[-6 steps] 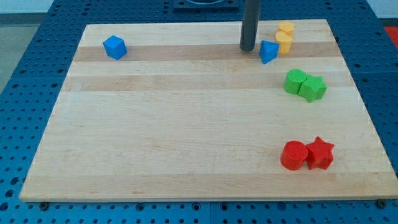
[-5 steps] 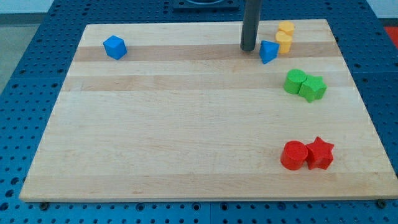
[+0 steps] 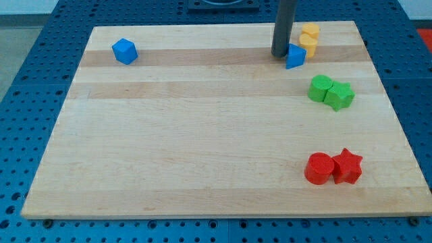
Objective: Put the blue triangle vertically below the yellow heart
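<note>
The blue triangle (image 3: 295, 57) lies near the view's top right of the wooden board (image 3: 202, 135). My tip (image 3: 280, 55) touches its left side. Two yellow blocks stand just right of it: one (image 3: 310, 30) at the top edge and one (image 3: 308, 44) below it, touching the triangle. I cannot tell which of them is the heart.
A blue block (image 3: 125, 51) sits at the top left. Two green blocks (image 3: 321, 88) (image 3: 339, 96) touch each other at the right. A red cylinder (image 3: 318, 168) and a red star (image 3: 347, 166) sit together at the bottom right.
My tip has moved right, against the blue triangle, and pushed it slightly right toward the yellow blocks. The other blocks have not moved.
</note>
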`<state>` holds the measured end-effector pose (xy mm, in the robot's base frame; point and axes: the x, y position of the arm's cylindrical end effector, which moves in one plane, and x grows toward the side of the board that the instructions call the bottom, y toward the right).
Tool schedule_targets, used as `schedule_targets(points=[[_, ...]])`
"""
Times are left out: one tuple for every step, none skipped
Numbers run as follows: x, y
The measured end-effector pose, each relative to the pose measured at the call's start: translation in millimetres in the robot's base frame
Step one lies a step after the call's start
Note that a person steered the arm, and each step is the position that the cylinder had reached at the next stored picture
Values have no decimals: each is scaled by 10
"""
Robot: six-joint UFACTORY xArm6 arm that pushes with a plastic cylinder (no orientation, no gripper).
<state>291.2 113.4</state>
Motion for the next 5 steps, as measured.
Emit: schedule_targets(points=[[48, 15], [128, 60], [191, 80], [193, 80], [195, 176]])
